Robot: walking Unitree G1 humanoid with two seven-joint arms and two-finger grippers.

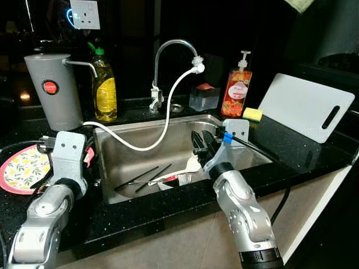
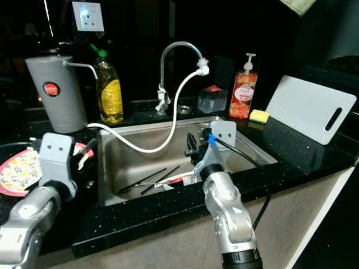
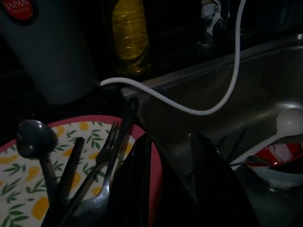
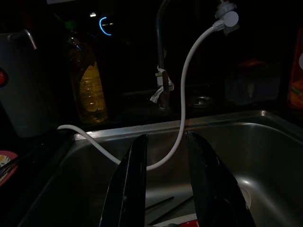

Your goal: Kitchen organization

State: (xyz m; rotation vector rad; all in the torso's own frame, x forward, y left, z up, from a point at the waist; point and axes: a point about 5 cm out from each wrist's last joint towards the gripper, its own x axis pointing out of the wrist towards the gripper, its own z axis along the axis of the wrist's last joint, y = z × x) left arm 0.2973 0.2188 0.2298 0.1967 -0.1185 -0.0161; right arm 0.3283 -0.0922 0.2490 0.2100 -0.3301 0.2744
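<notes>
A steel sink [image 1: 168, 131] holds black chopsticks [image 1: 143, 177], a white spoon [image 1: 188, 167] and a small red-and-white dish [image 3: 279, 161]. My right gripper [image 1: 199, 140] hangs open over the sink's right half, above the spoon, with nothing between its fingers [image 4: 130, 189]. On the counter to the left lies a floral plate with a red rim [image 1: 22, 168]. It carries a fork [image 3: 102, 156], a dark spoon [image 3: 33, 137], a second spoon and another piece of cutlery. My left gripper [image 3: 171, 137] stands open over the plate's sink-side rim and holds nothing.
A white hose [image 1: 168, 112] runs from the faucet [image 1: 168, 47] across the sink to a grey water dispenser [image 1: 53, 89]. Behind the sink stand a yellow bottle [image 1: 105, 87], a clear box [image 1: 205, 96], a soap pump [image 1: 236, 89] and a sponge [image 1: 252, 114]. A white cutting board [image 1: 305, 106] leans at right.
</notes>
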